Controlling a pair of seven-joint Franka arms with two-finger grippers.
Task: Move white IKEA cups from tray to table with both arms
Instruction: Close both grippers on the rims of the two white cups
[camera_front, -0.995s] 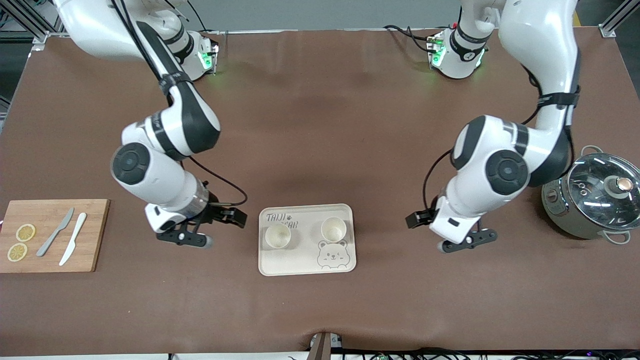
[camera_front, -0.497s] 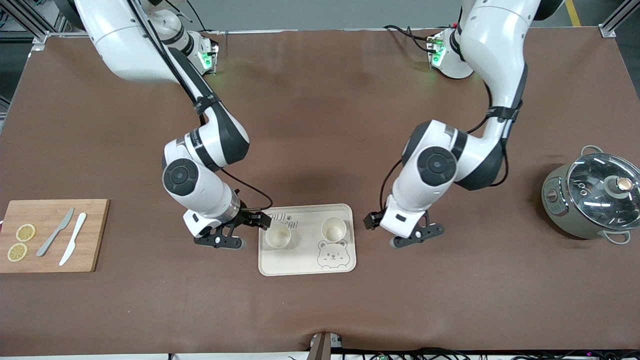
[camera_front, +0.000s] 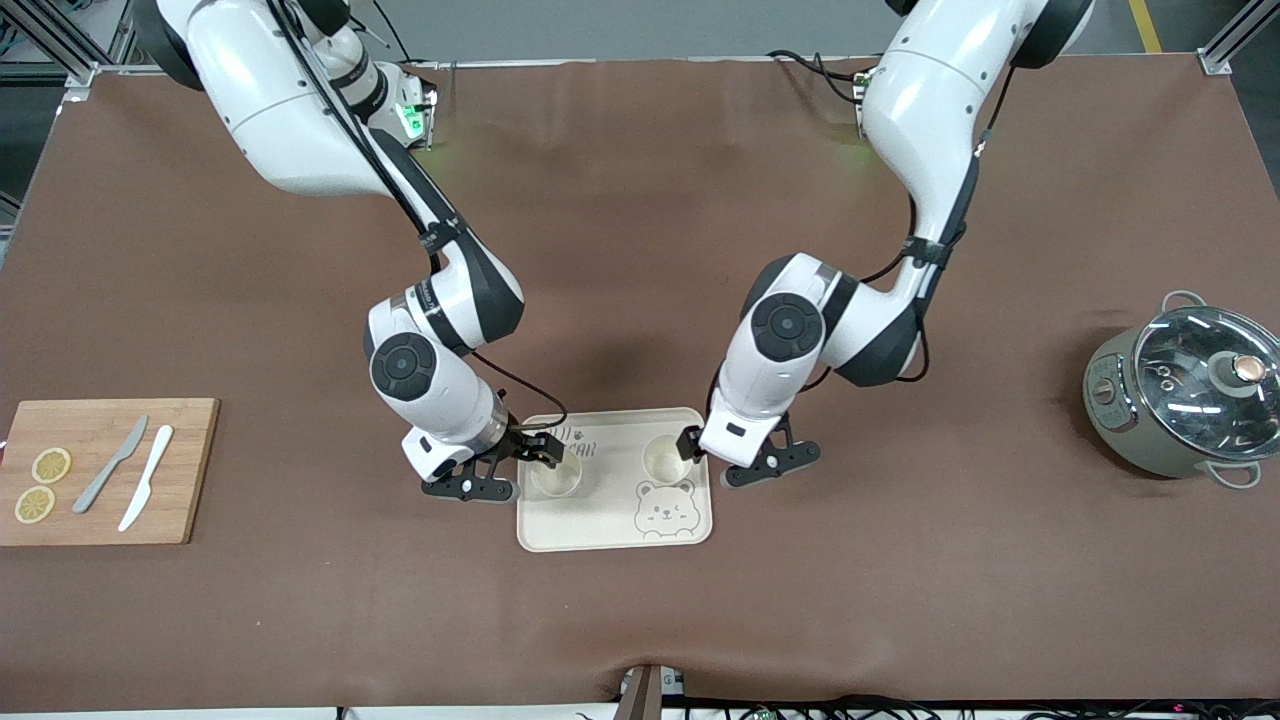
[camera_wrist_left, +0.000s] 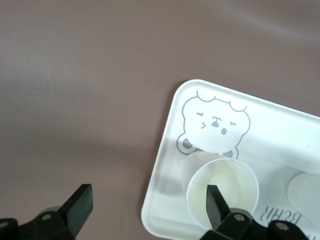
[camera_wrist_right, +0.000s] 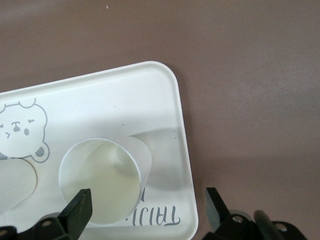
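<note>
Two white IKEA cups stand upright on the beige bear tray (camera_front: 600, 522). One cup (camera_front: 556, 475) is toward the right arm's end, the other cup (camera_front: 666, 461) toward the left arm's end. My right gripper (camera_front: 505, 470) is open and empty, low over the tray's edge, one finger by the first cup. The right wrist view shows that cup (camera_wrist_right: 100, 182) on the tray (camera_wrist_right: 125, 100) by my right gripper (camera_wrist_right: 147, 207). My left gripper (camera_front: 730, 455) is open and empty over the tray's other edge. The left wrist view shows its cup (camera_wrist_left: 235, 182), the tray (camera_wrist_left: 280, 130) and my left gripper (camera_wrist_left: 147, 205), one finger over the rim.
A wooden cutting board (camera_front: 195, 500) with two lemon slices (camera_front: 51, 465) and two knives (camera_front: 112, 463) lies at the right arm's end. A grey pot with a glass lid (camera_front: 1190, 390) stands at the left arm's end. The table is brown.
Both arms have swung inward from either side of the tray. Each open gripper now sits at a tray edge beside its cup. The cups have not moved.
</note>
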